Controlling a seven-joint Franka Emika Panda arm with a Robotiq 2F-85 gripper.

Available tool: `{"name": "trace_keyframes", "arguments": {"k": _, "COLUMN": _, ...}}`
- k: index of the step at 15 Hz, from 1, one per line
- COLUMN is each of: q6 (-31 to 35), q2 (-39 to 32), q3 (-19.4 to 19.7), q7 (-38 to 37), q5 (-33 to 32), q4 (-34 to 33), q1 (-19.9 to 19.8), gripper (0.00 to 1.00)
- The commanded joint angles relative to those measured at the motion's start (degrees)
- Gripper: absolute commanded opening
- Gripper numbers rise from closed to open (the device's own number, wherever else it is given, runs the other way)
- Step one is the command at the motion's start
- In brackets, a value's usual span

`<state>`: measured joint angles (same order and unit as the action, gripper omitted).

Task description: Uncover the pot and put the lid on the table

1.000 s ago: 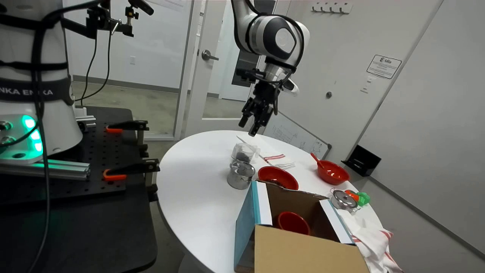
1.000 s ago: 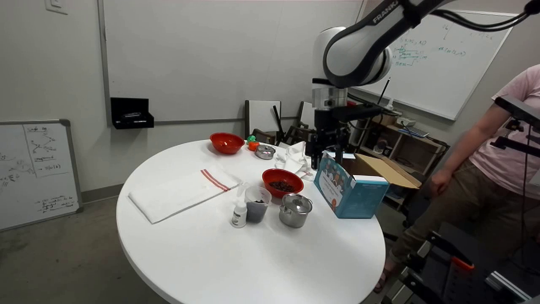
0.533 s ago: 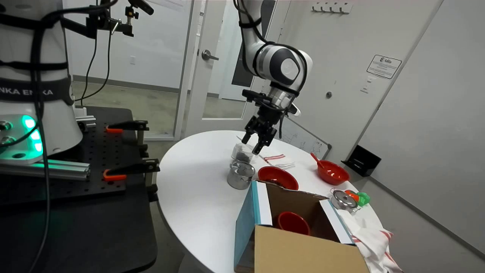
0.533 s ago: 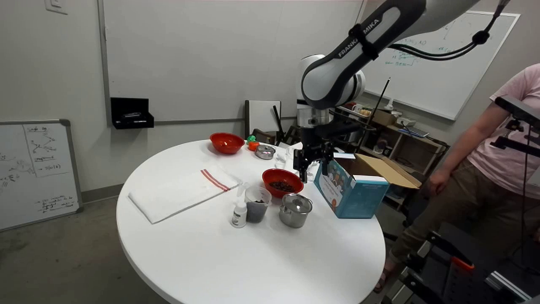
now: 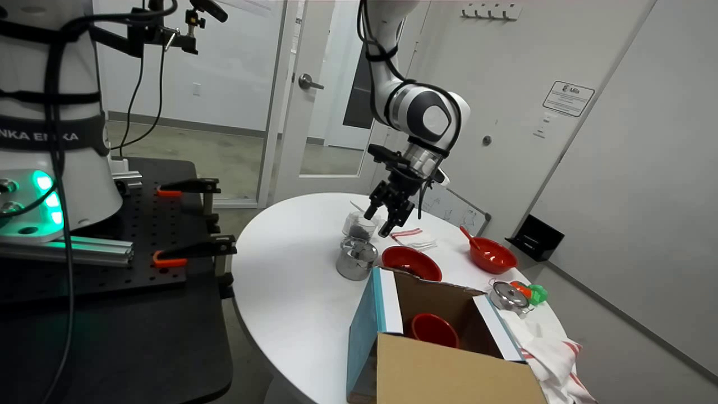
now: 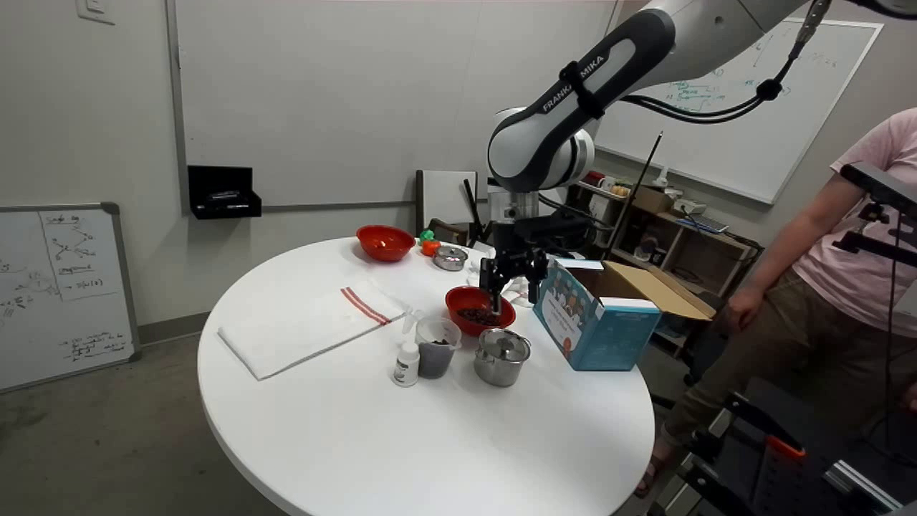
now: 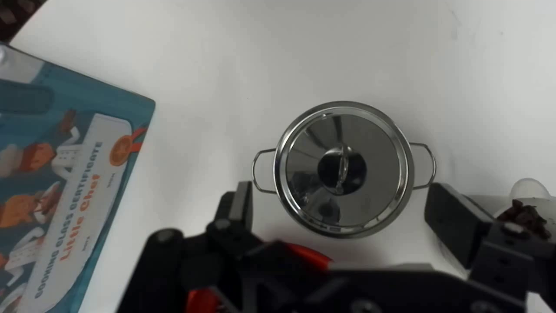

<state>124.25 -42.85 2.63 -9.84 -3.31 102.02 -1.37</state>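
End effector: the gripper (image 7: 341, 191) is spread, its fingers (image 7: 454, 224) standing wide apart with the space between them free. It is over the table (image 6: 423, 444), and in both exterior views its tips are apart from the pot (image 6: 496, 371) and the lid (image 7: 354, 171). In the wrist view the pot shows between the fingers, each tip near one side of it in that picture.

The lid sits on the pot's rim, covering it; the pot stands upright on the white table top. Just beside it are a red bowl (image 6: 464, 327) of dark pieces (image 6: 473, 314) and a clear cup (image 6: 438, 331); a small white bottle (image 6: 406, 367) stands close to the cup. Also on the surface: an open blue box (image 6: 616, 340) with a red vessel (image 5: 433, 335) inside, a folded white towel (image 6: 308, 333), a crumpled towel (image 5: 549, 350), a low lidded pan (image 6: 450, 260) and a second red bowl (image 6: 383, 252) with a red spoon (image 5: 468, 236).

Room: a dark workbench (image 5: 140, 331) carries the arm base (image 5: 67, 185); a door (image 5: 317, 106) and a large whiteboard (image 6: 358, 93) are noted. A person (image 6: 784, 269) in a pink shirt stands at the edge of an exterior view
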Motion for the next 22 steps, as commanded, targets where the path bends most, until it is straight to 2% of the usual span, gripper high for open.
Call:
{"name": "trace_keyframes", "arguments": {"k": 1, "q6": -2.16, "q2": -2.59, "q3": -1.05, "q7": 3.35, "q5": 3.10, "q4": -3.63, "q1": -1.20, "gripper": 1.00}}
{"name": "trace_keyframes", "arguments": {"k": 13, "q6": -3.30, "q2": -6.51, "q3": -2.33, "q7": 5.73, "q5": 8.10, "q4": -5.42, "q1": -2.44, "gripper": 1.00}}
{"name": "trace_keyframes", "arguments": {"k": 19, "q6": -1.05, "q2": -5.65, "q3": -1.37, "q7": 3.12, "q5": 11.29, "q4": -2.29, "q1": -3.42, "gripper": 1.00}}
{"name": "trace_keyframes", "arguments": {"k": 22, "q6": 3.63, "q2": -4.12, "q3": -0.02, "q7": -1.39, "q5": 11.98, "q4": 1.97, "q1": -1.93, "gripper": 1.00}}
